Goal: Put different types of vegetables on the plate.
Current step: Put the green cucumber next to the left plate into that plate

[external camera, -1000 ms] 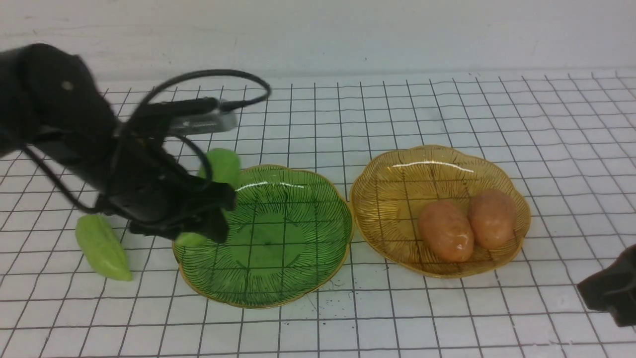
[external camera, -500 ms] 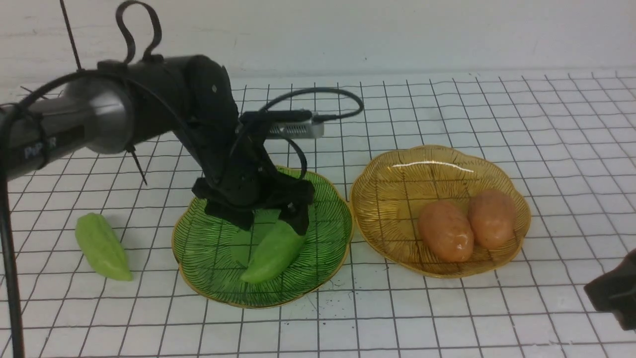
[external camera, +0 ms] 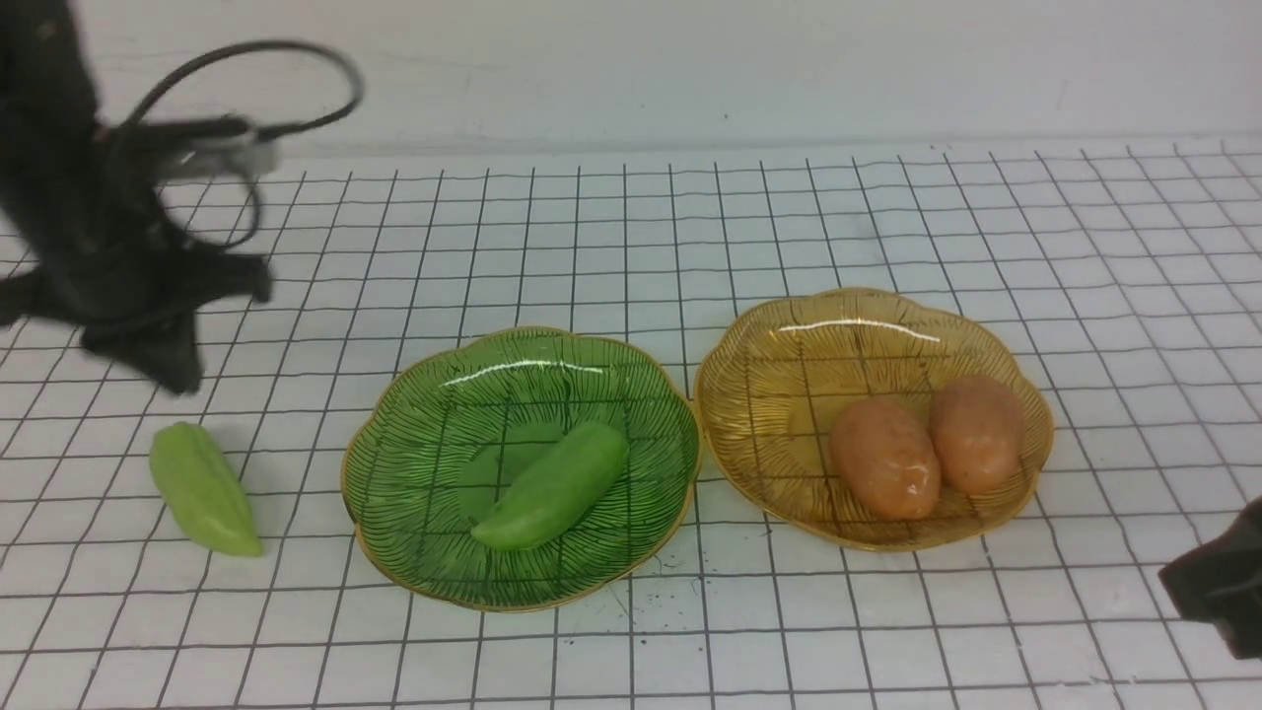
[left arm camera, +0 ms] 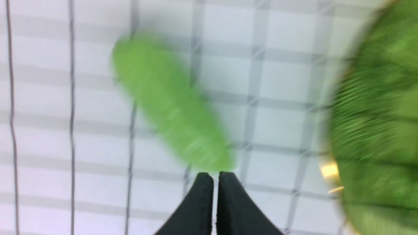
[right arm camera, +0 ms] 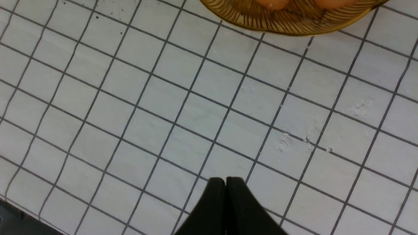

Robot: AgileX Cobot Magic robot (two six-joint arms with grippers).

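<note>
One light-green gourd [external camera: 552, 485] lies in the green plate [external camera: 414, 434]. A second gourd [external camera: 204, 488] lies on the table left of that plate; it shows blurred in the left wrist view [left arm camera: 169, 101]. Two orange-brown potatoes [external camera: 884, 459] [external camera: 976, 432] lie side by side in the amber plate [external camera: 789, 345]. My left gripper [external camera: 170, 367] hangs above and behind the table gourd, shut and empty [left arm camera: 215, 176]. My right gripper [external camera: 1218, 587] is at the front right, shut and empty [right arm camera: 225, 180], in front of the amber plate's rim [right arm camera: 294, 26].
The green plate's edge [left arm camera: 375, 114] shows blurred in the left wrist view. The table is a white sheet with a black grid [external camera: 887, 217]. A white wall stands behind it.
My left gripper has let go of the gourd, which now lies in the green plate. The arm has swung back to the left, over the gourd on the table. The right arm has not moved.
</note>
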